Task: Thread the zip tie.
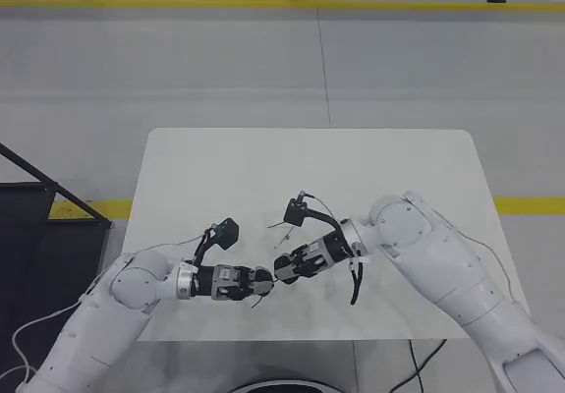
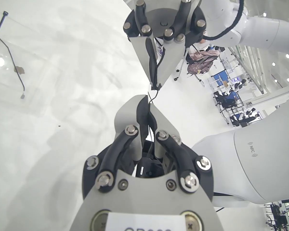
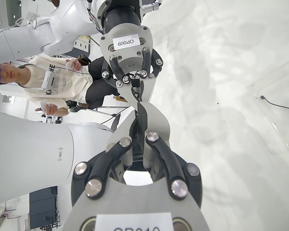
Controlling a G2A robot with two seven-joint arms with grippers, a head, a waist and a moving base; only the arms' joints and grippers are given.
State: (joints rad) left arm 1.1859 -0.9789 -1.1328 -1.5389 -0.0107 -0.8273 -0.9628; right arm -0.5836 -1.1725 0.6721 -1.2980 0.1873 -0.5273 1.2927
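Over the front middle of the white table (image 1: 213,167), my two grippers nearly meet tip to tip. A thin black zip tie (image 2: 152,98) spans the small gap between them. My left gripper (image 2: 147,102) is shut on the tie's strap, which runs on between its fingers (image 2: 137,111). My right gripper (image 2: 156,87) is shut on the tie's other end, where a small black head shows at its tips. In the right wrist view my right gripper (image 3: 140,105) nearly touches the left gripper (image 3: 137,99) tip to tip. From above, the left gripper (image 1: 262,283) and right gripper (image 1: 282,271) nearly touch.
Spare black zip ties (image 2: 13,63) lie in a clear tray (image 3: 272,92) on the table beyond the grippers, near the table's middle (image 1: 284,232). The table's front edge (image 1: 292,341) runs close below both grippers.
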